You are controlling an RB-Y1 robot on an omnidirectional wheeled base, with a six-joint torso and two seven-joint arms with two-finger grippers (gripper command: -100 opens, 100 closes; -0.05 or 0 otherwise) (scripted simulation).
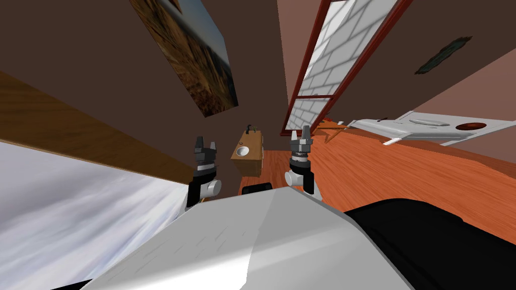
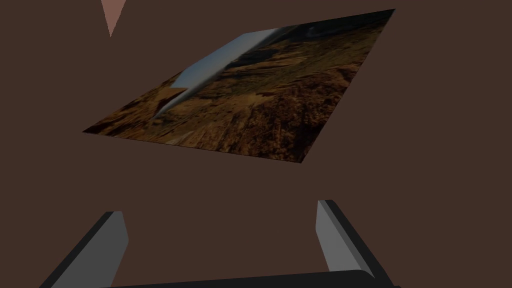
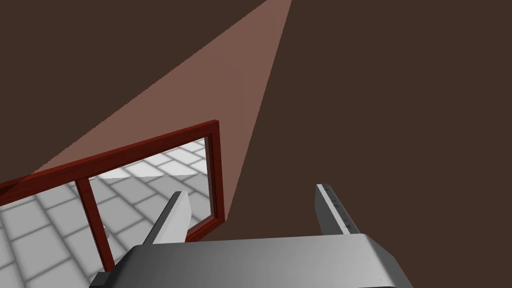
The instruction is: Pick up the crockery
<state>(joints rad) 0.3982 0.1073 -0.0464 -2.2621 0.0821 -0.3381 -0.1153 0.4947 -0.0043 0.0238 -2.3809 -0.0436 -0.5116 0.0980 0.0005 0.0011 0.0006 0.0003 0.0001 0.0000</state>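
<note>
Spread wide, nothing held
Left gripper [image 1: 206, 142] and right gripper [image 1: 301, 132] are held short of a brown wooden cabinet [image 1: 253, 143] bearing a round white bowl [image 1: 242, 150].

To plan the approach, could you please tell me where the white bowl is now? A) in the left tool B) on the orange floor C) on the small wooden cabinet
C: the white bowl sits on the small wooden cabinet; the left tool and right tool are open and empty.
</note>
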